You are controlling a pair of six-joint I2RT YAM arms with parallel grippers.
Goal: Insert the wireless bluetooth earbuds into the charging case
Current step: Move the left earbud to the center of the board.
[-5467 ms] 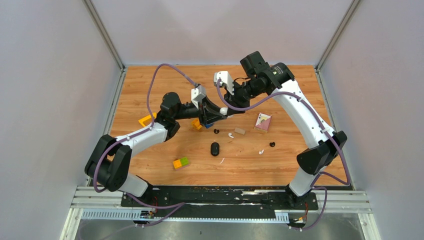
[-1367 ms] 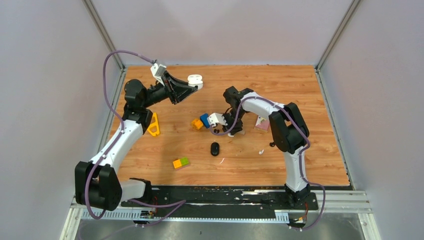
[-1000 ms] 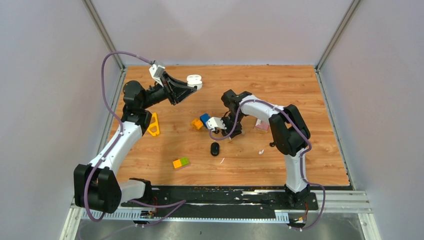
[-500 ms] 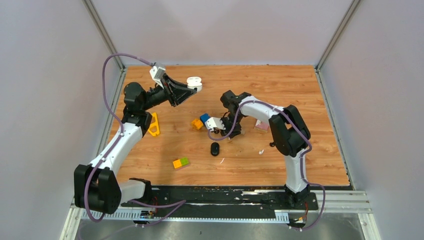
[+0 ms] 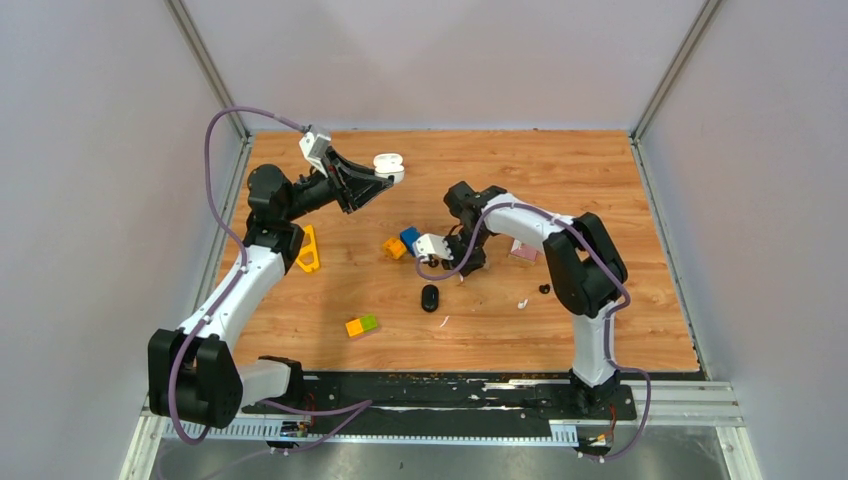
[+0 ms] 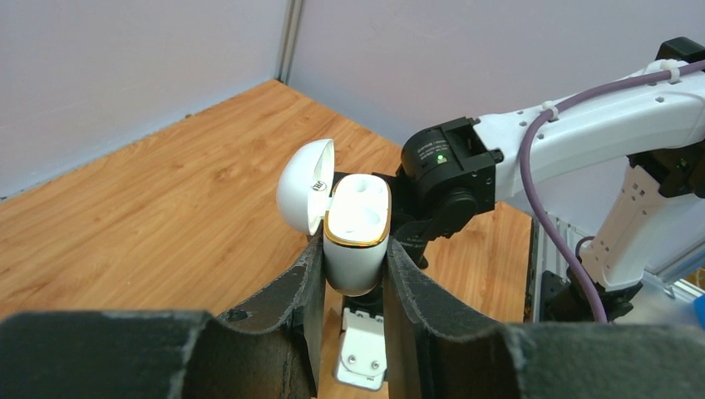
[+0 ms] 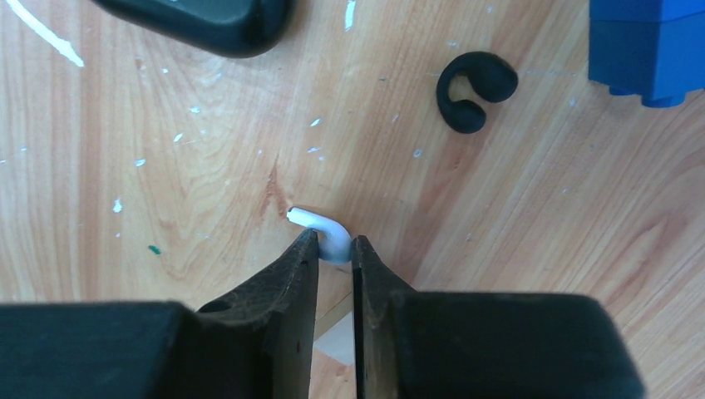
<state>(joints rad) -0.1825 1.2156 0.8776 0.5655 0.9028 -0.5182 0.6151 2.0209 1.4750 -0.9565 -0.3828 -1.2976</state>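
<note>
White earbud in right tool's pinch, black earbud, blue block nearby; charging case in left tool's grip.

White charging case upright, lid open; white earbud lies near black earbud.

White earbud: end was hidden in right tool. White case: base was hidden in left tool. Black case, blue block: cropped.

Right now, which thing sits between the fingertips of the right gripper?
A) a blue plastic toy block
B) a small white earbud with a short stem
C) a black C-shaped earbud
B: the right wrist view shows the small white earbud pinched in the right gripper.
</note>
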